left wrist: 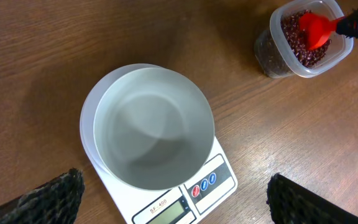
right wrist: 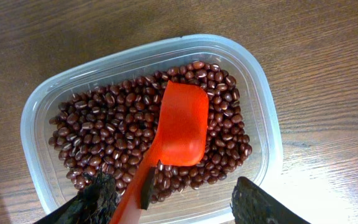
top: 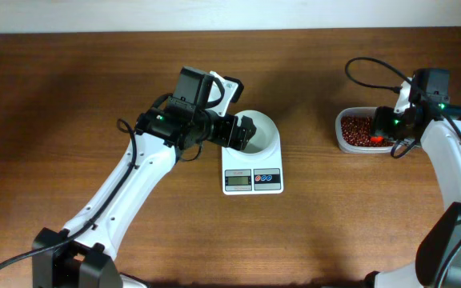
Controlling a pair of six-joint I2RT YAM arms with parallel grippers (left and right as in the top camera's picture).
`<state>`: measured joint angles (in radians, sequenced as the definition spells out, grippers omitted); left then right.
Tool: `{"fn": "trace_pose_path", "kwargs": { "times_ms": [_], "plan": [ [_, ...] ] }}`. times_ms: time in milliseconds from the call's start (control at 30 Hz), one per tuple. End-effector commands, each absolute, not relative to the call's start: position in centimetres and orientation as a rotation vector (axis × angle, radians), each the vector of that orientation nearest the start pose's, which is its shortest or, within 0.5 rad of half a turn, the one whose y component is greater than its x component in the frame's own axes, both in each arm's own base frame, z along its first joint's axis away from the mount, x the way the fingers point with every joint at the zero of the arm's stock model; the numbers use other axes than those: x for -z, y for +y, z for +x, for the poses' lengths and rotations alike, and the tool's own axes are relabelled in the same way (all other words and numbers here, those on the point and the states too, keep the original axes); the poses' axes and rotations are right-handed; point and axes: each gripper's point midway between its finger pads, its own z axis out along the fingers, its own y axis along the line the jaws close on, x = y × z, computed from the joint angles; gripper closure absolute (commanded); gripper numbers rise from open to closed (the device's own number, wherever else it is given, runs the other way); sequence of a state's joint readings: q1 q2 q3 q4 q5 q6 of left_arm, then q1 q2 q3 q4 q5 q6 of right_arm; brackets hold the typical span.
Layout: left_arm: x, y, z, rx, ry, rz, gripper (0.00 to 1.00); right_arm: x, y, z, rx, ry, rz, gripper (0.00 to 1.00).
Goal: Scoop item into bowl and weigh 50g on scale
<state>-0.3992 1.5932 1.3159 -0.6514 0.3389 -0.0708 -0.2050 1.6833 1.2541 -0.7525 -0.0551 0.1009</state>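
On the white square digital kitchen scale (top: 252,181), which sits on the brown wooden tabletop (top: 70,104), stands the round white bowl (top: 264,131). In the left wrist view the bowl is empty and covers most of the platform, leaving the grey display and three round buttons showing at the scale's front. The left hand (top: 246,133) hovers over the scale's left side at the bowl's rim, its fingers spread wide apart and gripping nothing. Well to the right of the scale is a clear rounded-rectangle plastic tub (right wrist: 257,87) filled with small dark reddish-brown beans (right wrist: 101,127). The right hand (top: 384,134) is above that tub, partly open around the handle of a red plastic scoop (right wrist: 182,127). The scoop's blade lies over the beans near the tub's middle, with none visible in its hollow.
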Motion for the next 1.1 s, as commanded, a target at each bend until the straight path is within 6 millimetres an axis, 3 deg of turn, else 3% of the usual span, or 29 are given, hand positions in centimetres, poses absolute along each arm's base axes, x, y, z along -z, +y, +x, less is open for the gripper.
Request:
{"fn": "trace_pose_path", "kwargs": {
  "times_ms": [0, 267, 400, 600, 833, 1067],
  "plan": [
    [-18.4, -21.6, 36.6, 0.603, 2.448, 0.574, 0.03, -10.7, -6.9, 39.7, -0.066, 2.680, 0.390, 0.39],
    [-18.4, -21.6, 36.6, 0.603, 2.448, 0.574, 0.04, -11.0, -6.8, 40.3, -0.066, 2.654, 0.378, 0.50],
    [-18.4, -21.6, 36.6, 0.603, 2.448, 0.574, 0.04, -11.4, -6.1, 40.8, -0.068, 2.642, 0.359, 0.46],
    [-18.4, -21.6, 36.6, 0.603, 2.448, 0.574, 0.04, -13.9, -6.0, 40.6, -0.074, 2.665, 0.366, 0.43],
    [-18.4, -21.6, 36.5, 0.604, 2.449, 0.574, 0.05, -11.5, -4.9, 39.7, -0.084, 2.768, 0.350, 0.42],
    [-18.3, -21.5, 36.3, 0.602, 2.461, 0.574, 0.05, -10.1, -6.1, 40.0, 0.013, 2.788, 0.369, 0.43]
  ]
}}
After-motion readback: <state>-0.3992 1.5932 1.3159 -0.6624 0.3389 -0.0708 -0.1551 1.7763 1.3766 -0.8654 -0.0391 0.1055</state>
